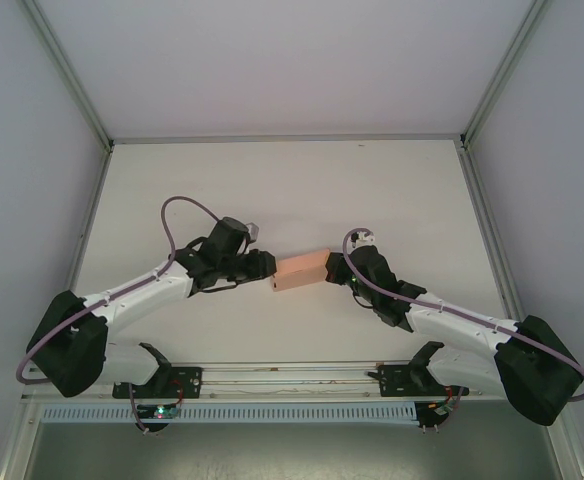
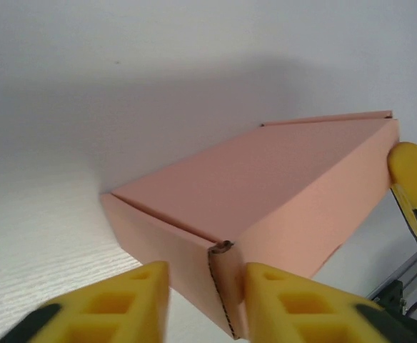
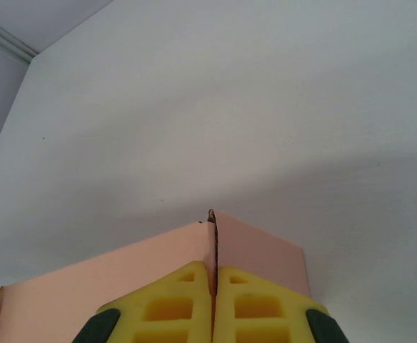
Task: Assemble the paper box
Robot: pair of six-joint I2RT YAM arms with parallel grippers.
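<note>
White bench [image 1: 272, 190], matte w/ faint grain, boxed in by plain pale grey walls [image 1: 32, 150] on 3 sides. Metal frame posts [image 1: 67, 70] run up the back corners. Slotted rail [image 1: 272, 412] along near edge. Soft, even light, mild shadows.

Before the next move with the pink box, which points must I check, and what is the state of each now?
1. Paper box folded into a closed rectangular shape: ok.
2. Right gripper holds the box: ok, its jaws are pressed together on a thin card edge at the box corner.
3. Left gripper holds the other end: cannot tell; its jaws stand either side of the corner edge, with gaps showing.
4. Box between both grippers, above the table: ok.
5. Flaps all tucked: cannot tell; a card edge stands out at the near corner.
</note>
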